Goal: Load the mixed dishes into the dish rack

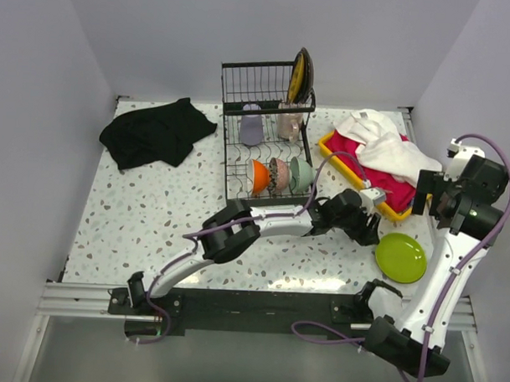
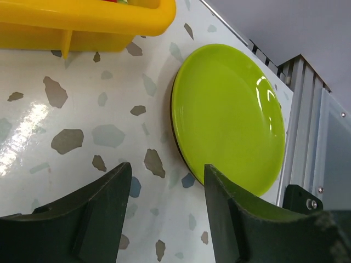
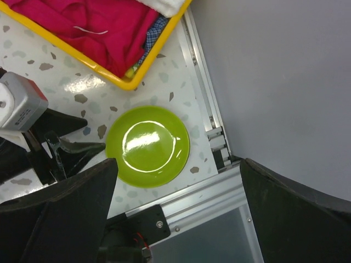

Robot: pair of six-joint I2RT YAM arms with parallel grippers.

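A lime green plate [image 1: 401, 257] lies flat on the table at the near right, also seen in the left wrist view [image 2: 230, 118] and the right wrist view [image 3: 147, 145]. My left gripper [image 1: 372, 231] [image 2: 167, 167] is open, low over the table just left of the plate, its right finger over the plate's near edge. My right gripper [image 1: 429, 204] [image 3: 178, 164] hangs wide open high above the plate, holding nothing. The black wire dish rack [image 1: 237, 157] holds an orange bowl [image 1: 258, 175], a patterned bowl [image 1: 278, 175], a pale green bowl [image 1: 301, 173], two mugs [image 1: 251, 126] and upright plates [image 1: 302, 77].
A yellow tray [image 1: 387, 207] [image 2: 82, 24] [image 3: 104, 71] of white and red cloths sits right of the rack, just behind the plate. A black cloth [image 1: 156, 133] lies at the far left. The table's metal rail [image 3: 208, 186] runs close by the plate.
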